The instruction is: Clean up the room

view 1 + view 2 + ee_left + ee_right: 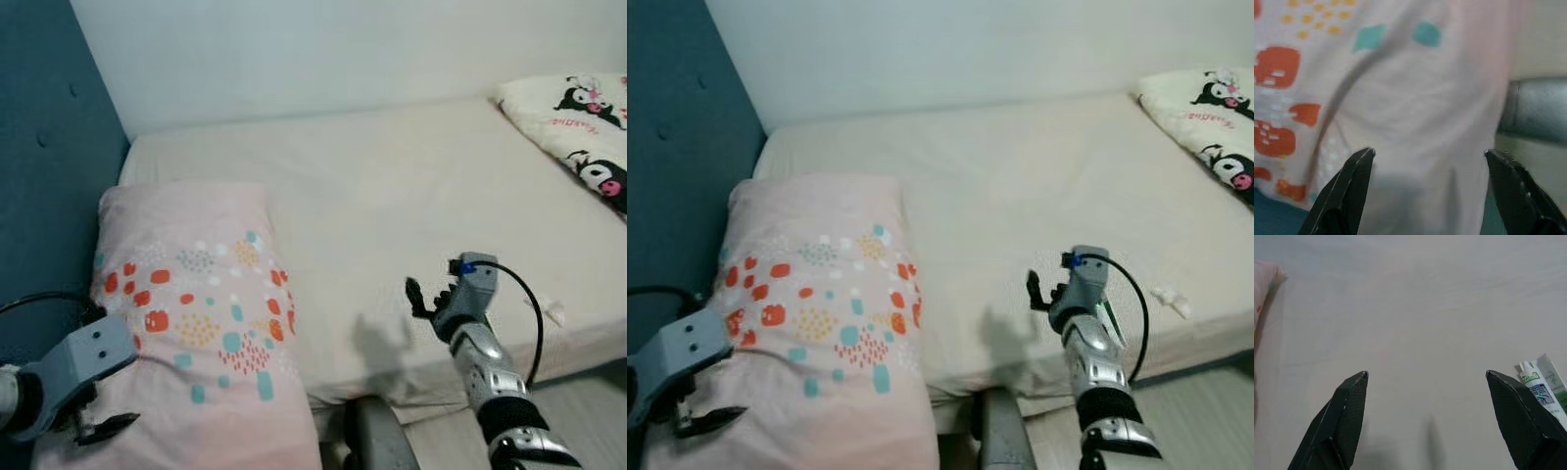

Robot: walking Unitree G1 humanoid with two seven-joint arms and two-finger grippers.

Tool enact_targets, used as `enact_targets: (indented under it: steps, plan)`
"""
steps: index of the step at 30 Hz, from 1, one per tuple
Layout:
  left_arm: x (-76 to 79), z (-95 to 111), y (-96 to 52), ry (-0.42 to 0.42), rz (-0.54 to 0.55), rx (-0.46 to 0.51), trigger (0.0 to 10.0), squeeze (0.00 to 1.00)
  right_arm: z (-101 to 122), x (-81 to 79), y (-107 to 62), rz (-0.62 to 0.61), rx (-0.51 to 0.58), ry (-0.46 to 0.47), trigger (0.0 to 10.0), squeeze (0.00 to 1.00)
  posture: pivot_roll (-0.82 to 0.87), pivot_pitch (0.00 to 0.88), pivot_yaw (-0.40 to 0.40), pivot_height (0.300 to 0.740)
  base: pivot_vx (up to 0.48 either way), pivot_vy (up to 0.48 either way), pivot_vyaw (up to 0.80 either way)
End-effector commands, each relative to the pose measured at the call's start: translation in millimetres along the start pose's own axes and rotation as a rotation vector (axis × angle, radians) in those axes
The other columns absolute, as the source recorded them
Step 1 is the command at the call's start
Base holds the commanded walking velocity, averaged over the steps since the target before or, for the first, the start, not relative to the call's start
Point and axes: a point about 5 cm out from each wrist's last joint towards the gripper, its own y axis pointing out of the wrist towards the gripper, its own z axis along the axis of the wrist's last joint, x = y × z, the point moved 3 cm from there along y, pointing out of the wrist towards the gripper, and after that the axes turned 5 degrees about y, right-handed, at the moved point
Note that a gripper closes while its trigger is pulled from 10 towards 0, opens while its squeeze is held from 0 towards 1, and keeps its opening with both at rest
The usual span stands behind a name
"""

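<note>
Pillow (191,323) lies right under the left gripper (1427,196), whose fingers spread wide over its near end. Soft and light; pinch a corner. Right gripper (1427,423) gapes, tube (1542,387) just beside one finger.

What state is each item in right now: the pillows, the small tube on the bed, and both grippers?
Pink patterned pillow: lying flat at the head end of the mattress, near corner overhanging the edge.
Cartoon-print pillow: lying at the far end, untouched.
Small white-and-green tube: lying loose on the mattress, capped.
Left gripper: jaws open, over the pink pillow's near end.
Right gripper: jaws open, empty, above the mattress.
</note>
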Motion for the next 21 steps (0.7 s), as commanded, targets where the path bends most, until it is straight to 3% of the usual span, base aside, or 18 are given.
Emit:
enact_targets:
  steps: [1,2,3,4,5,7,10,11,13,14,15,16,17,18,21]
  plan:
    - [7.0,6,0.5,0.052,-0.065,0.007,10.0,1.0,-4,-2.5,-0.6,0.007,-0.013,-0.003,10.0,0.0,-0.06,0.132,-0.014,0.605,0.0,0.0,0.0]
    - [21.0,10,7.9,0.08,-0.168,0.012,10.0,0.28,-4,-2.6,-0.7,0.006,-0.011,-0.002,10.0,0.0,-0.07,0.133,-0.008,0.605,0.0,0.0,0.0]
    - [21.0,10,7.9,0.08,-0.168,0.012,10.0,0.28,-4,-2.6,-0.7,0.006,-0.011,-0.002,10.0,0.0,-0.07,0.133,-0.008,0.605,0.0,0.0,0.0]
    - [41.3,10,24.2,0.082,-0.275,0.025,10.0,0.0,-4,-2.8,-0.9,0.004,-0.008,0.001,10.0,0.0,-0.07,0.132,-0.004,0.605,0.0,0.0,0.0]
    - [41.3,10,24.2,0.082,-0.275,0.025,10.0,0.0,-4,-2.8,-0.9,0.004,-0.008,0.001,10.0,0.0,-0.07,0.132,-0.004,0.605,0.0,0.0,0.0]
    - [69.2,18,51.5,0.083,-0.391,0.093,10.0,0.0,-6,-1.5,-1.9,-0.006,-0.007,0.002,10.0,0.0,-0.08,0.132,-0.001,0.605,0.0,0.0,0.0]
    - [74.5,26,63.2,0.057,-0.399,0.152,10.0,0.0,-7,0.2,-2.6,-0.013,-0.012,-0.002,10.0,0.0,-0.08,0.131,-0.002,0.605,0.0,0.0,0.0]
    - [75.7,38,73.1,0.024,-0.398,0.232,10.0,0.0,-8,2.7,-3.2,-0.025,-0.02,-0.01,10.0,0.0,-0.08,0.131,-0.004,0.605,0.0,0.0,0.0]
    - [71.9,52,89.8,0.01,-0.366,0.316,10.0,0.0,-10,5.4,-3.3,-0.037,-0.029,-0.018,10.0,0.0,-0.08,0.13,-0.008,0.605,0.0,0.0,0.0]
    - [71.9,52,89.8,0.01,-0.366,0.316,10.0,0.0,-10,5.4,-3.3,-0.037,-0.029,-0.018,10.0,0.0,-0.08,0.13,-0.008,0.605,0.0,0.0,0.0]
    - [66.6,55,99.8,0.014,-0.323,0.332,10.0,0.0,-10,5.3,-2.8,-0.039,-0.031,-0.021,10.0,0.0,-0.08,0.13,-0.008,0.605,0.0,0.0,0.0]
    - [60.1,58,111.3,0.026,-0.266,0.335,10.0,0.0,-9,3.9,-2.0,-0.037,-0.03,-0.023,10.0,0.0,-0.08,0.129,-0.008,0.605,0.0,0.0,0.0]
    - [60.1,58,111.3,0.026,-0.266,0.335,10.0,0.0,-9,3.9,-2.0,-0.037,-0.03,-0.023,10.0,0.0,-0.08,0.129,-0.008,0.605,0.0,0.0,0.0]
    - [54.6,61,130.9,0.034,-0.207,0.329,10.0,0.0,-7,1.5,-0.6,-0.032,-0.027,-0.028,10.0,0.0,-0.08,0.126,-0.008,0.605,0.0,0.0,0.0]
    - [48.9,60,142.9,0.054,-0.154,0.299,10.0,0.0,-6,1.2,-0.3,-0.032,-0.025,-0.03,10.0,0.0,-0.09,0.124,-0.006,0.605,0.0,0.0,0.0]
